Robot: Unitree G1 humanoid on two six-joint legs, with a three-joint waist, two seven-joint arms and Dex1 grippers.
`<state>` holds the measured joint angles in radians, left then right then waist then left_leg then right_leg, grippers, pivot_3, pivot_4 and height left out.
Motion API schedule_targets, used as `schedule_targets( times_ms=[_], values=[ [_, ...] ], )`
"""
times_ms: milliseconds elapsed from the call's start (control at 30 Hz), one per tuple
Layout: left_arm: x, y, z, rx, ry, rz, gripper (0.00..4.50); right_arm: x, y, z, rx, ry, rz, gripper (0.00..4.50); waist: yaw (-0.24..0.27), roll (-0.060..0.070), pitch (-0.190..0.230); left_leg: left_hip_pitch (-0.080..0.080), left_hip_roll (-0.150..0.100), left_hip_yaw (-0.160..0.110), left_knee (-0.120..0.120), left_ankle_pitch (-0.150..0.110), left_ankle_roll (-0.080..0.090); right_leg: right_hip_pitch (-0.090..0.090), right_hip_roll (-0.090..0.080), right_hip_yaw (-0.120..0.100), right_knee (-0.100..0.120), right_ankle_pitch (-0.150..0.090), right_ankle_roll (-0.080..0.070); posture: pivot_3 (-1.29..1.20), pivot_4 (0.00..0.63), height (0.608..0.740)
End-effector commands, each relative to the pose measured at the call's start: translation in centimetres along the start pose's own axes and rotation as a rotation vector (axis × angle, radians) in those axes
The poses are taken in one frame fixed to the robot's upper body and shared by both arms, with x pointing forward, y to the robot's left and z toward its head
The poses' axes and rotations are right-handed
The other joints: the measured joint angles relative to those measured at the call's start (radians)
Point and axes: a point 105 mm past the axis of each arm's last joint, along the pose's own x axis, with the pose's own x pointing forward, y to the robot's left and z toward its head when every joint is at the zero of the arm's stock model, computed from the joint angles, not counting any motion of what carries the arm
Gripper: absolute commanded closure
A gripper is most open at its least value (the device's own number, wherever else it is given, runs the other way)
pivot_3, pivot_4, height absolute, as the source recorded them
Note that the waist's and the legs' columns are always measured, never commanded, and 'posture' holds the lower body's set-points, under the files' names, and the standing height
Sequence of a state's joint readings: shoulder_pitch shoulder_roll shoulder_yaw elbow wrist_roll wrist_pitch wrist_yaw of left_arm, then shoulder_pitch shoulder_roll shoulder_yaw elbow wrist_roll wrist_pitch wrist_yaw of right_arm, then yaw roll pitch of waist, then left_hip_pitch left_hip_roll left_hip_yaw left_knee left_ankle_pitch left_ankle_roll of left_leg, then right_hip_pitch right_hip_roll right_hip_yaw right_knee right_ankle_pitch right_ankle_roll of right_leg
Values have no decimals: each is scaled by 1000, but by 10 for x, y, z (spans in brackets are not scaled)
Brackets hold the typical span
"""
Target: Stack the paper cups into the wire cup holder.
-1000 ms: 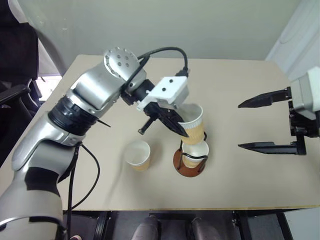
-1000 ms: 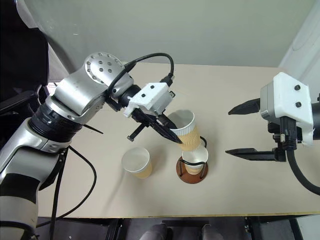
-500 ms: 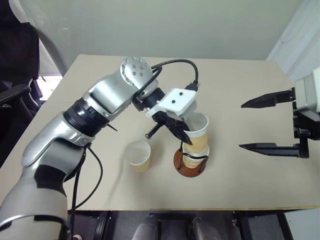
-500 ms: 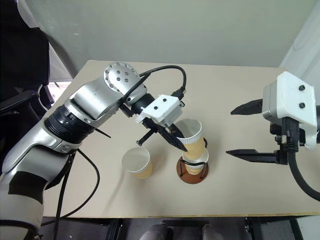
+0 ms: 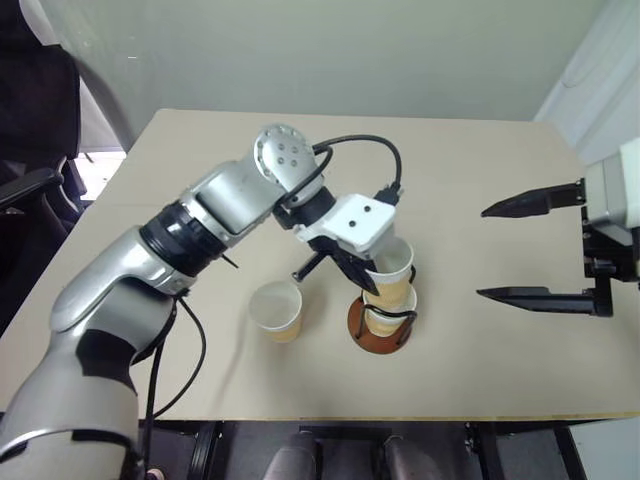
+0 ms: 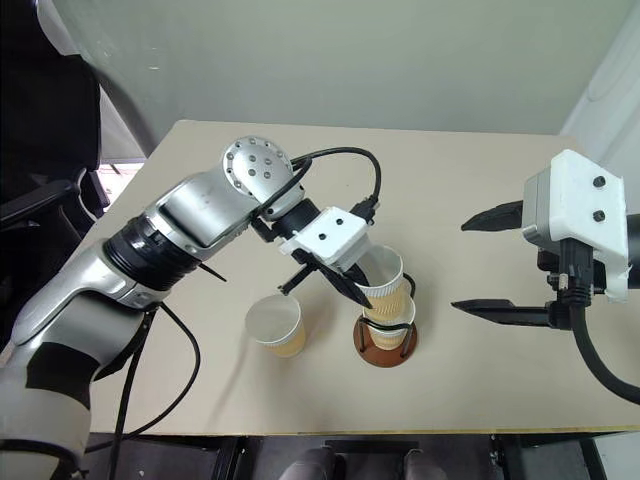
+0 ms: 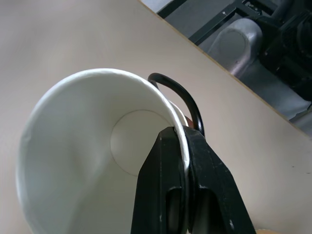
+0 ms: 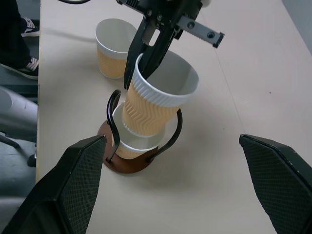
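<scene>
Left gripper [image 6: 358,290] pinches a tilted cup's [image 8: 158,100] rim above the holder [image 8: 127,161]; straighten it, then lower. Right gripper [image 6: 478,262] jaws wide, empty.

Held cup [image 8: 158,100]: tilted, base entering the holder's cup.
Wire cup holder [image 8: 127,163]: upright, one cup inside.
Third cup [image 5: 277,310]: upright, beside holder.

Silver arm [image 5: 200,215], black cable [image 5: 365,150], black-fingered hand [image 5: 362,282]
</scene>
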<state>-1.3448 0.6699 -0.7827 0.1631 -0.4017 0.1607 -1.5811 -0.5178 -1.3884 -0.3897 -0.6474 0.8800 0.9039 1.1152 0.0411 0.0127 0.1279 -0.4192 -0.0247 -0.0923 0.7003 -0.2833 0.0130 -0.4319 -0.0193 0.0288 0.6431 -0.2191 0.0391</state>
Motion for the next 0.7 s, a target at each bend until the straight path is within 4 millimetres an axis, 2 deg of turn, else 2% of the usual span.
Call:
schedule_targets(
  times_ms=[33, 133, 367, 433, 500, 633, 700],
  values=[
    [-3, 4, 7, 31, -24, 6, 4445, -7, -4, 6, -41, -3, -44, 0, 1, 0, 0, 0, 0, 0, 0, 0, 0, 0, 0, 0, 0, 0, 0, 0, 150, 740],
    [-3, 8, 16, 11, -80, 20, 3839, -7, -4, 4, -41, 3, -44, 0, 2, 0, 0, 0, 0, 0, 0, 0, 0, 0, 0, 0, 0, 0, 0, 0, 150, 740],
    [-5, 8, 23, -13, -127, 34, 1420, -6, -6, 1, -40, 6, -47, 0, 3, 0, 0, 0, 0, 1, 0, 0, 0, 0, 0, 0, 0, 0, 0, 0, 150, 740],
    [-10, 9, 27, -14, -144, 59, 738, -5, -6, 1, -39, 3, -47, 0, 3, 0, 0, 0, 0, 1, 0, 0, 0, 0, 0, 0, 0, 0, 0, 0, 150, 740],
    [-23, 8, 29, -10, -146, 105, 68, -4, -6, 1, -38, -2, -45, 0, 4, 0, 0, 0, 0, 1, 0, 0, 0, 0, 0, 0, 0, 0, 0, 0, 150, 740],
    [-52, 5, 28, -24, -128, 205, 68, -3, -5, 0, -30, -9, -36, 0, 2, 0, 0, 0, 0, 1, 0, 0, 0, 0, 0, 0, 0, 0, 0, 0, 150, 740],
    [-69, -5, 26, -28, -85, 265, 68, -1, -2, -1, -16, -13, -11, 0, 1, 0, 0, 0, 0, 1, 0, 0, 0, 0, 0, 0, 0, 0, 0, 0, 150, 740]
  ],
)
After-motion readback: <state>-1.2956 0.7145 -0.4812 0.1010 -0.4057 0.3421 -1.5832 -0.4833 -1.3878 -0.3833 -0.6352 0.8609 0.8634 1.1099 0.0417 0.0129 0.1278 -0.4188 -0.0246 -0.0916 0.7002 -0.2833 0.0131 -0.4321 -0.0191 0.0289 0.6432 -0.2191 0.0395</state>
